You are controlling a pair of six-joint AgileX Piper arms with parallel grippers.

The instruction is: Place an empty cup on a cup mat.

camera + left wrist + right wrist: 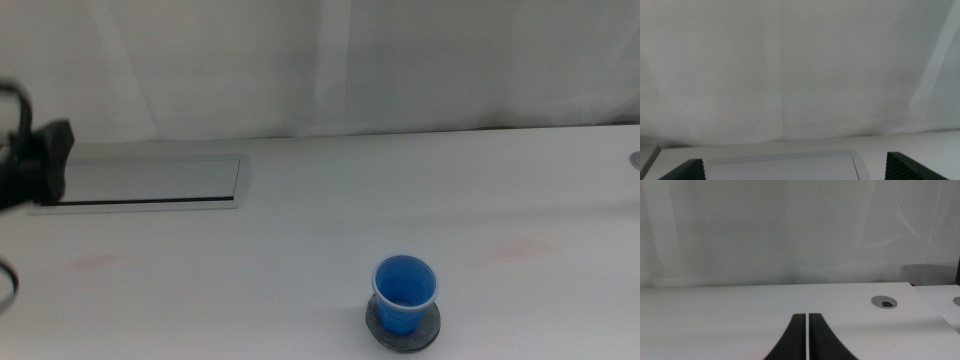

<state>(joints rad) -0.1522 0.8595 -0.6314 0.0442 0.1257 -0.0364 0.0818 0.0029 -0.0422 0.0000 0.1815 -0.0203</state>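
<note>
The bright blue cup (405,293) stands upright and empty on the round dark grey cup mat (403,332), near the front of the table right of centre in the middle view. The left gripper (40,160) is at the far left edge of that view, far from the cup. In the left wrist view its two dark jaws stand wide apart, left gripper (795,170) open and holding nothing. The right gripper (807,337) shows only in the right wrist view, its jaws pressed together with nothing between them. Neither wrist view shows the cup or the mat.
A long silver-grey slotted plate (150,183) lies at the back left of the white table, also seen as the plate (785,167) under the left gripper. A round grey cable grommet (884,301) sits in the table at the right. A white curtain hangs behind.
</note>
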